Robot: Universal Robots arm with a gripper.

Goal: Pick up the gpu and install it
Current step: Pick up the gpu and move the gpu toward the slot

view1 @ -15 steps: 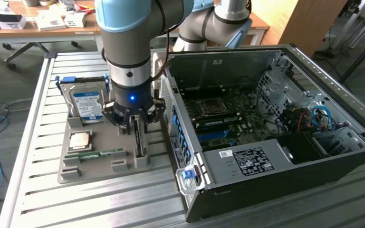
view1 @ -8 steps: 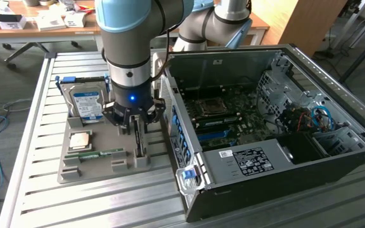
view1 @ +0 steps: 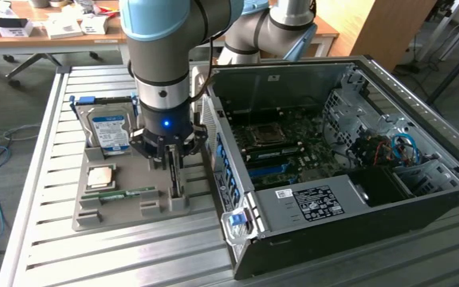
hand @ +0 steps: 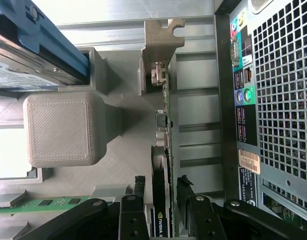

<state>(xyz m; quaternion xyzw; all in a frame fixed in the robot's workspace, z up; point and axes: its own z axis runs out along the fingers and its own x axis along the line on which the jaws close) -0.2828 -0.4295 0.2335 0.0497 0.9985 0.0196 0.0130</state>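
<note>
The gpu [view1: 174, 182] stands on edge in a slot of the grey holder tray [view1: 126, 218], dark and thin as seen from the exterior view. In the wrist view the gpu [hand: 164, 125] runs away from the camera, with its silvery bracket [hand: 161, 40] at the far end. My gripper [view1: 172, 160] is lowered straight over the card. Its black fingers [hand: 139, 187] straddle the near end of the card, one on each side, with a narrow gap still showing on at least one side. The gripper [hand: 161, 184] is open around the card, which rests in its slot.
The open computer case [view1: 333, 149] lies close beside the tray on the exterior view's right; its rear panel [hand: 273, 100] is near the card. On the tray stand a hard drive [view1: 108, 128], a square processor [view1: 102, 176] and a green memory stick [view1: 122, 193]. A slatted metal table [view1: 94, 257] carries everything.
</note>
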